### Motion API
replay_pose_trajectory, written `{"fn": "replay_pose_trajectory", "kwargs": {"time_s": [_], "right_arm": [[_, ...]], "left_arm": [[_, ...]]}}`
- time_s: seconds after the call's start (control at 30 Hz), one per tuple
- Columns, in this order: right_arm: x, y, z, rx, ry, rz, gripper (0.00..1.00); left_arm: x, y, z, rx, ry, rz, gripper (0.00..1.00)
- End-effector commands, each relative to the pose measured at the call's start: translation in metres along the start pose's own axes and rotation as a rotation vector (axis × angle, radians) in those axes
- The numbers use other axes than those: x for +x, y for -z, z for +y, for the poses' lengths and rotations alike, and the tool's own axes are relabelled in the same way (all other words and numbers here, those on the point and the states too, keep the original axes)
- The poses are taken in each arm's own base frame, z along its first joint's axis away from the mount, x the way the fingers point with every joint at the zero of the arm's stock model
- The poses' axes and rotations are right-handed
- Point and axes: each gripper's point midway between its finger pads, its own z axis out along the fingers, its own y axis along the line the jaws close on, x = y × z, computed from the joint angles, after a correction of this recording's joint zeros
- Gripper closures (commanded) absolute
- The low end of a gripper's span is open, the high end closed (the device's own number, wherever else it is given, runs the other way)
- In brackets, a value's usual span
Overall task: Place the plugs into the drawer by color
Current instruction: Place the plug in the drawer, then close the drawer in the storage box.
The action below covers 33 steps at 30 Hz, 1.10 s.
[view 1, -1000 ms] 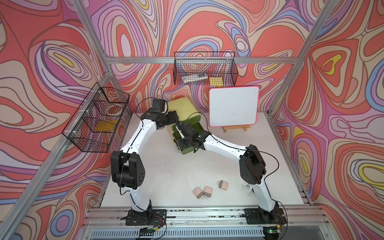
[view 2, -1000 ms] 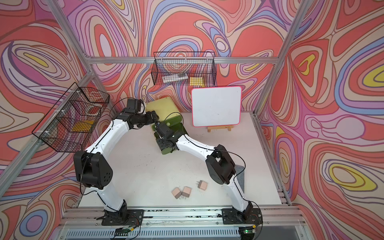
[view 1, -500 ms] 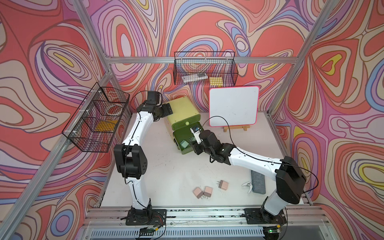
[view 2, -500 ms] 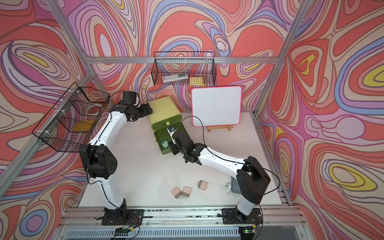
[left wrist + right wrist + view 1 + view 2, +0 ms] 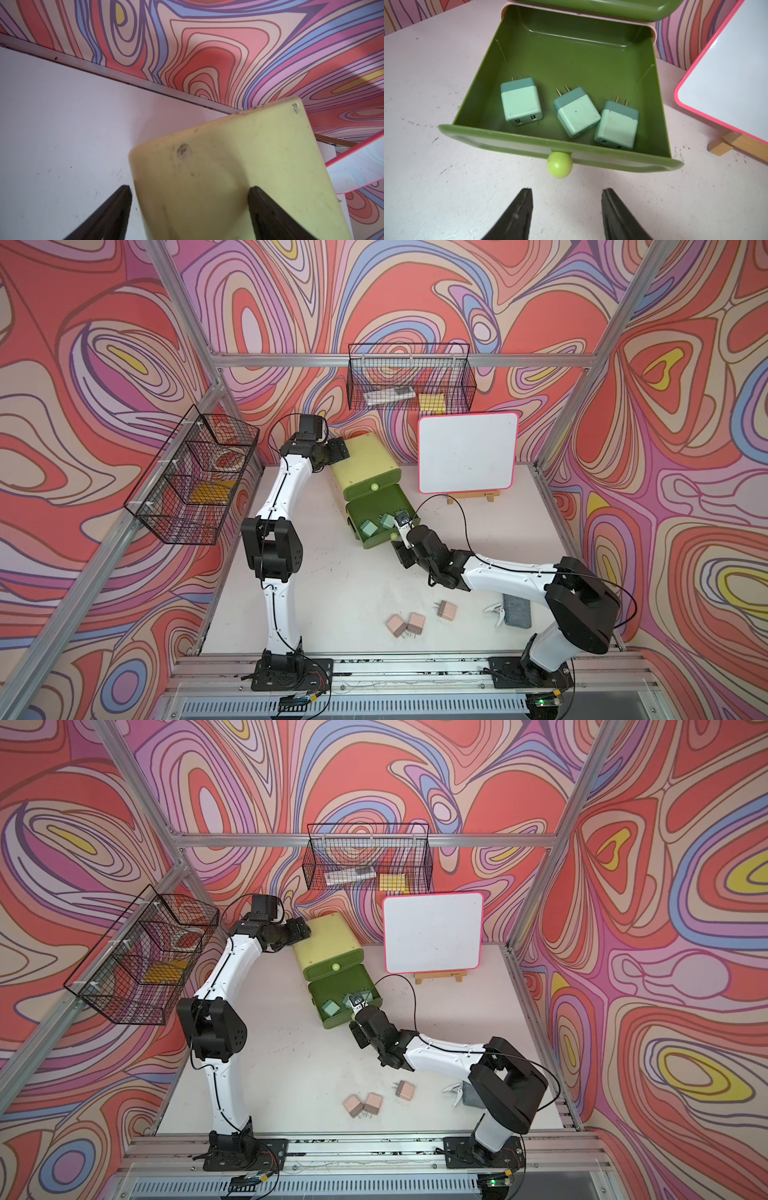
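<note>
The lime-yellow drawer chest (image 5: 365, 464) stands at the back of the table. Its bottom drawer (image 5: 550, 52) is pulled out, and three mint green plugs (image 5: 520, 102), (image 5: 576, 113), (image 5: 617, 124) lie in it with prongs pointing inward. Three pinkish-beige plugs (image 5: 397, 625), (image 5: 415, 622), (image 5: 446, 609) lie on the table near the front. My right gripper (image 5: 566, 190) is open and empty just short of the drawer's pale knob (image 5: 559, 167). My left gripper (image 5: 190, 188) is open, its fingers on either side of the chest's rear corner (image 5: 207, 166).
A pink-framed whiteboard (image 5: 467, 458) on a wooden easel stands right of the chest. A white clip (image 5: 496, 612) and a grey eraser (image 5: 517, 611) lie under my right arm. Black wire baskets hang on the back wall (image 5: 409, 383) and the left wall (image 5: 195, 485).
My right gripper has drawn back from over the open drawer to just before its knob. My left gripper has moved back along the chest to its rear corner.
</note>
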Motion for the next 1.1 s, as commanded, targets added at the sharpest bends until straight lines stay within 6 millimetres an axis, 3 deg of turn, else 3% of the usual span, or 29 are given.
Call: {"fn": "replay_pose_trajectory", "kwargs": {"time_s": [0.0,0.3,0.4,0.83,1.07], "right_arm": [[0.003,-0.011,0.0,0.026,-0.014,-0.02,0.45],[0.0,-0.028,0.004,0.037,-0.034,-0.038,0.45],[0.007,-0.037,0.005,0.045,-0.036,-0.02,0.45],[-0.013,-0.047,0.009,0.046,-0.068,-0.07,0.45],[-0.023,-0.062,0.015,0.044,-0.059,-0.075,0.45]], "left_arm": [[0.025,-0.015,0.02,-0.051,0.016,0.09,0.14],[0.044,-0.018,0.031,-0.079,0.012,0.125,0.14],[0.049,-0.019,0.034,-0.086,0.017,0.137,0.14],[0.073,-0.025,0.048,-0.122,0.004,0.189,0.14],[0.078,-0.031,0.049,-0.116,0.015,0.208,0.14]]}}
